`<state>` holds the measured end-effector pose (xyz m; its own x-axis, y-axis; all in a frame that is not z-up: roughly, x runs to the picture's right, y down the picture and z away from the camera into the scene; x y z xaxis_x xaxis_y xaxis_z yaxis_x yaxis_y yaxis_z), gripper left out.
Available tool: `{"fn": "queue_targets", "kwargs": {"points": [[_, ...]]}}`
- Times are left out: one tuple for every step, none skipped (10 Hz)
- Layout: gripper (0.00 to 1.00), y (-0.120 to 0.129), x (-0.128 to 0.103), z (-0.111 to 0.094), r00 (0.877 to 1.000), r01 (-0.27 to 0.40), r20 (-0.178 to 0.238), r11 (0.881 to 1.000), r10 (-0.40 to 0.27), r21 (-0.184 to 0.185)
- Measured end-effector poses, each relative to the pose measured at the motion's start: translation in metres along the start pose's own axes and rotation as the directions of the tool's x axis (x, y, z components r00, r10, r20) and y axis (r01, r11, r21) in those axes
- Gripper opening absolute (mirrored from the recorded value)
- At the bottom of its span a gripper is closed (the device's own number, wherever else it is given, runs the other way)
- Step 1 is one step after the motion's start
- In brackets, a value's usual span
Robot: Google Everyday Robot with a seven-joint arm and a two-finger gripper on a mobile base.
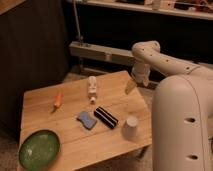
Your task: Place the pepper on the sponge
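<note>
The orange pepper (58, 100) lies on the left part of the wooden table (115, 95), its pale tip pointing toward the front. The blue sponge (86, 120) lies flat near the table's middle, well to the right of the pepper and apart from it. My gripper (131, 86) hangs over the table's far right edge, open and holding nothing, far from both the pepper and the sponge. The white arm curves down to it from the right.
A black striped block (106, 117) lies just right of the sponge. A white bottle-like object (92, 89) lies at the back middle. A pale cup (131, 128) stands upside down at the front right, a green bowl (39, 149) at the front left. The robot's white body fills the right side.
</note>
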<state>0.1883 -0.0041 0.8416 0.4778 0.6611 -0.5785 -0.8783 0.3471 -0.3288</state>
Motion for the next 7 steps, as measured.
{"fn": "queue_targets", "kwargs": {"points": [[0.8,0.003,-0.001,-0.001,1.0,0.016,0.005,1.0,-0.016,0.014],[0.8,0.01,-0.001,-0.003,1.0,0.027,0.009,0.999,-0.027,0.021],[0.8,0.03,-0.005,-0.004,0.999,0.051,0.012,0.998,-0.051,0.028],[0.8,0.054,-0.01,-0.005,0.997,0.071,0.015,0.997,-0.072,0.033],[0.8,0.079,-0.014,-0.005,0.996,0.087,0.012,0.996,-0.088,0.034],[0.8,0.118,-0.022,-0.005,0.994,0.113,0.007,0.993,-0.113,0.035],[0.8,0.153,-0.029,-0.005,0.99,0.143,0.001,0.989,-0.143,0.037]]}}
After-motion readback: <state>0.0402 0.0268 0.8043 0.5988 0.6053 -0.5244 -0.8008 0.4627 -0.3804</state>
